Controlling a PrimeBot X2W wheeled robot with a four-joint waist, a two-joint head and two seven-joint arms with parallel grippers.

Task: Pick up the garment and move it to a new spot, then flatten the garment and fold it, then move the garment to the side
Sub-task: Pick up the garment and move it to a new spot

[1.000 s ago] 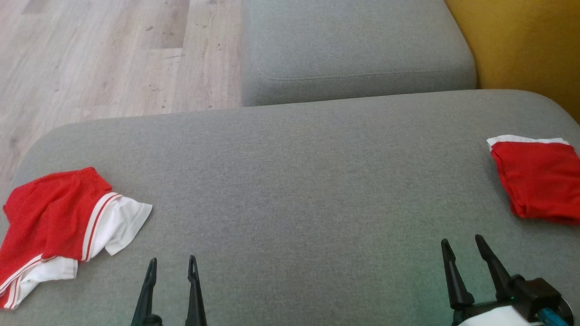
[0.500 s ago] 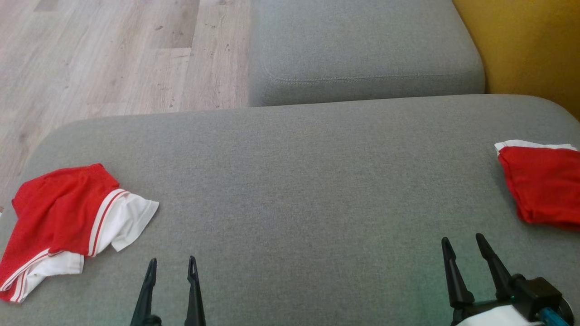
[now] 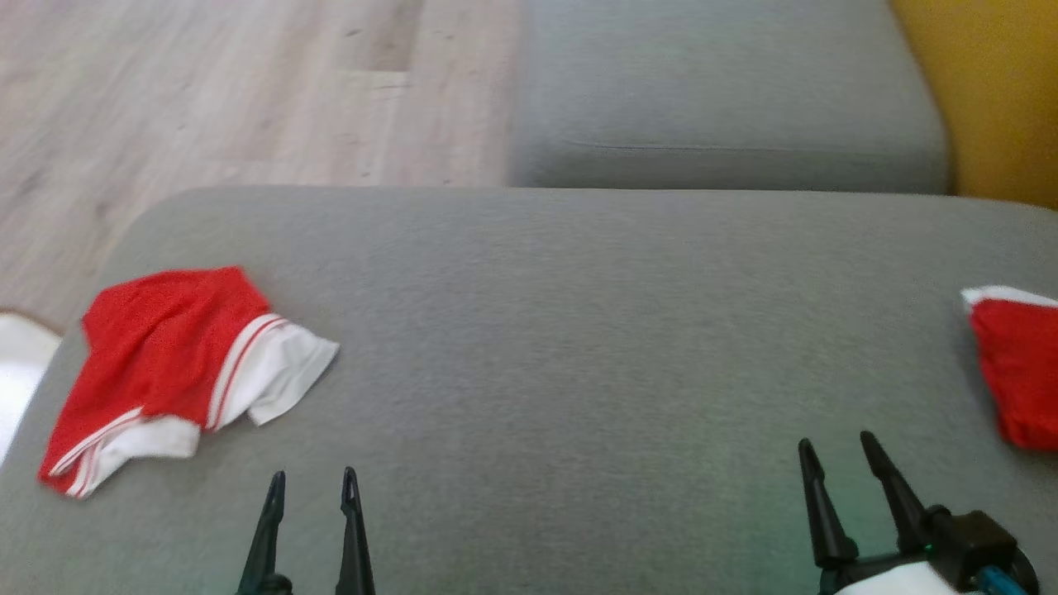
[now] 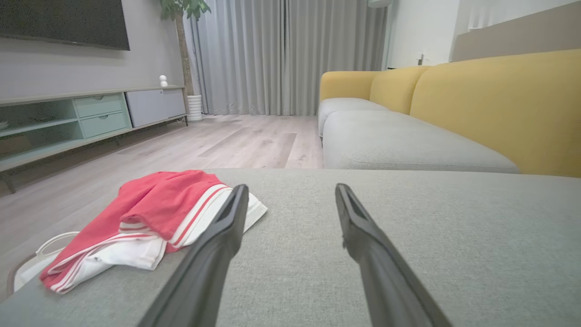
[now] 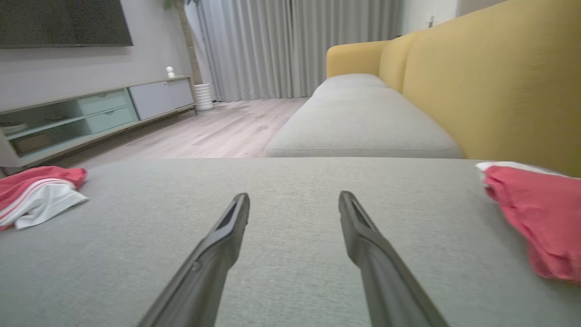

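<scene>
A crumpled red garment (image 3: 161, 355) with white striped trim lies at the left end of the grey seat cushion (image 3: 545, 330). My left gripper (image 3: 312, 475) is open and empty, low over the cushion just right of the garment. In the left wrist view the garment (image 4: 154, 209) sits left of my open left gripper (image 4: 291, 188). My right gripper (image 3: 835, 442) is open and empty too, near the cushion's front right. The right wrist view shows the garment (image 5: 32, 190) far left of the open right gripper (image 5: 294, 195).
A second, folded red cloth (image 3: 1021, 380) with a white edge rests at the cushion's right end, also in the right wrist view (image 5: 531, 204). Beyond lie another grey seat (image 3: 719, 99), a yellow backrest (image 3: 992, 83) and wooden floor (image 3: 207, 99). A white basket (image 4: 41, 254) stands left of the cushion.
The whole head picture has shifted right, so the camera has turned to the left. Both garments lie as before, and both grippers stay open in place.
</scene>
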